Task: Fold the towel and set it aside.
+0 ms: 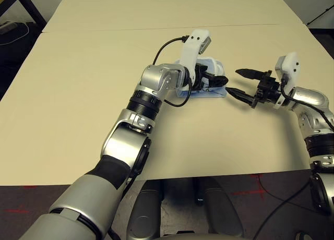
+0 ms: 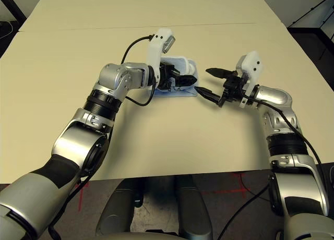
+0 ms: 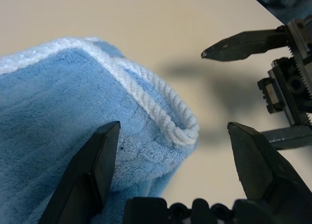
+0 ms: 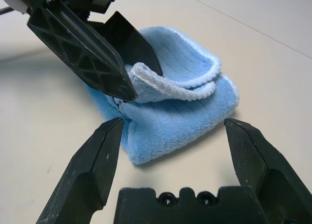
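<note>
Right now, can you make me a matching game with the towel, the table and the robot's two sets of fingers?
Things:
1. towel
2. table
3. left gripper
4. right gripper

Descriptions:
A. fingers open, at the towel
B. light blue, folded over, white edging
C. fingers open, a little to the side of the towel
D. pale cream, flat

Pairs: 1-B, 2-D, 3-A, 4-C

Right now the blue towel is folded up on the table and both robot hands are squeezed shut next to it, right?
Not quite. The towel is folded on the table, but both hands are open. The right wrist view shows the left gripper with its fingers spread at the towel, and the right gripper stands open beside it in the left eye view.
</note>
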Available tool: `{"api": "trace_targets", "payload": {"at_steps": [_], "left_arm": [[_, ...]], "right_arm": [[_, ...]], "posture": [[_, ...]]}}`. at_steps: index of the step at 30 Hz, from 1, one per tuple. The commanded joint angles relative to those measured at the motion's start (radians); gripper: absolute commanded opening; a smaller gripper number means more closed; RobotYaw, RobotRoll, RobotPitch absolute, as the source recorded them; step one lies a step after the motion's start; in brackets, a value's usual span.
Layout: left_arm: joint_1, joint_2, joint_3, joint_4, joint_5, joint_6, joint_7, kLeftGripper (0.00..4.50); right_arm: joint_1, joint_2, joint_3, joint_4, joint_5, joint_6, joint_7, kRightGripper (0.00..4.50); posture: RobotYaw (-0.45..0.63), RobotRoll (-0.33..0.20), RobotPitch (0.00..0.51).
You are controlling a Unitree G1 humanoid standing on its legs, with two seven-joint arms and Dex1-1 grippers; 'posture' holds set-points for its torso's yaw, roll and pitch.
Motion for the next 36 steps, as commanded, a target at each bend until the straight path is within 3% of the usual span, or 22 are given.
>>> {"api": "trace_targets", "payload": {"at_steps": [1,12,16,23,31,34,36], "left_arm": [[0.016,-0.019,-0.016,-0.037,-0.006,0.025,-0.028,4.46],[0.007,-0.015,0.016,-0.128,-0.063,0.107,-0.084,4.46],[-0.005,0.051,0.031,-0.163,-0.066,0.019,-0.146,4.46],[0.007,0.161,0.032,-0.291,-0.078,-0.013,-0.212,4.46],[0.162,0.325,-0.099,-0.400,0.029,-0.176,-0.301,4.46],[0.220,0.340,-0.109,-0.411,0.047,-0.247,-0.317,4.46],[0.235,0.336,-0.099,-0.405,0.046,-0.258,-0.307,4.11]], "right_arm": [[0.012,-0.009,-0.011,0.014,-0.004,-0.007,0.003,4.50],[-0.011,0.012,-0.006,0.033,-0.003,-0.011,-0.008,4.50],[-0.033,0.029,-0.010,0.048,0.009,-0.004,-0.003,4.50],[-0.077,0.040,-0.030,0.088,0.031,0.020,0.006,4.50],[-0.089,0.043,-0.027,0.100,0.027,0.015,0.010,4.50],[-0.090,0.040,-0.028,0.097,0.027,0.016,0.013,4.50],[-0.092,0.037,-0.029,0.100,0.027,0.016,0.016,4.50]], "posture": [[0.07,0.000,0.218],[0.07,0.000,0.216],[0.08,0.000,0.219],[0.10,0.000,0.220],[0.10,0.000,0.220],[0.10,0.000,0.220],[0.09,0.000,0.221]]}}
